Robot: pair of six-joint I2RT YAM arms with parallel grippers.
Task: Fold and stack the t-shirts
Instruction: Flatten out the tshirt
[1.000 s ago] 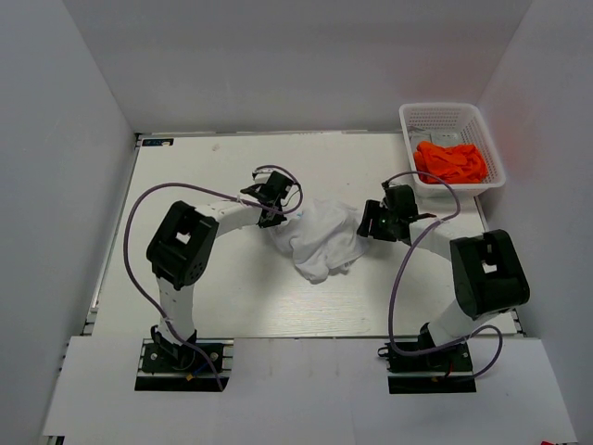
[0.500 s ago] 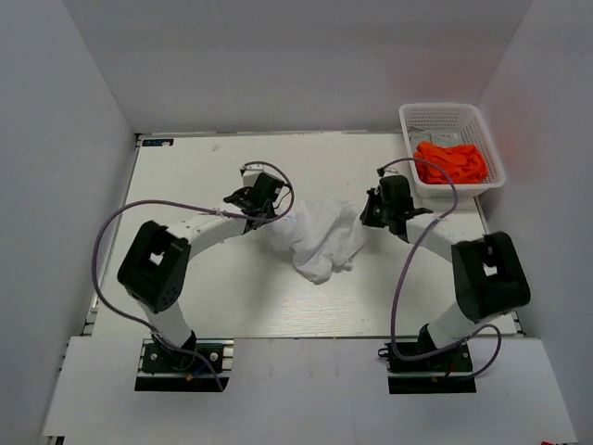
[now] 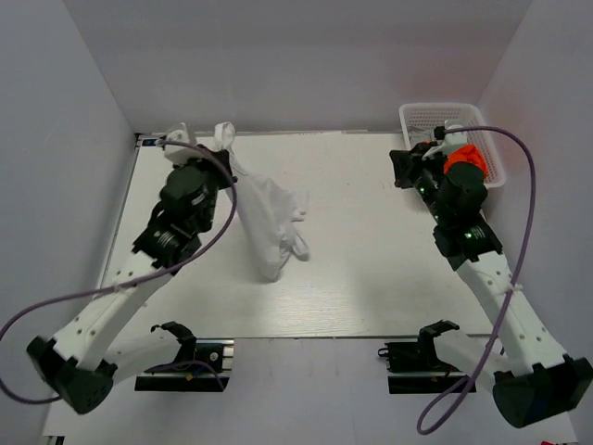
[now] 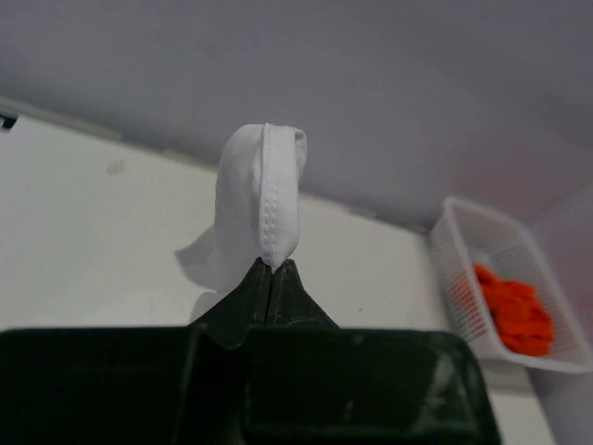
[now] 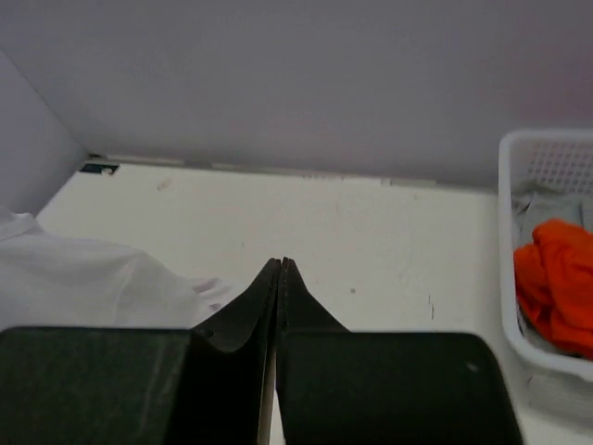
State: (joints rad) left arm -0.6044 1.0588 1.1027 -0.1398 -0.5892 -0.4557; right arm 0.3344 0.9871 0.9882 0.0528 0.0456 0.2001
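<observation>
The white t-shirt (image 3: 267, 218) hangs in a long drape from my left gripper (image 3: 215, 153), its lower end resting on the table. In the left wrist view the left gripper (image 4: 269, 264) is shut on a stitched hem of this white t-shirt (image 4: 262, 195), which loops up above the tips. My right gripper (image 3: 400, 169) is raised near the basket; in its own view the right gripper (image 5: 281, 262) is shut with nothing in it. The orange t-shirt (image 3: 468, 156) lies crumpled in the basket, partly hidden by the right arm. Part of the white t-shirt (image 5: 83, 278) shows at the left of the right wrist view.
A white lattice basket (image 3: 440, 109) stands at the table's far right corner, also seen as the basket (image 4: 463, 278) and the basket (image 5: 508, 241), holding the orange t-shirt (image 5: 561, 278) over some grey cloth. Walls close the table on the left, back and right.
Both arms have risen. The left gripper lifted the white t-shirt up toward the far left. The right gripper shut, came away from the shirt with nothing in it and moved toward the basket.
</observation>
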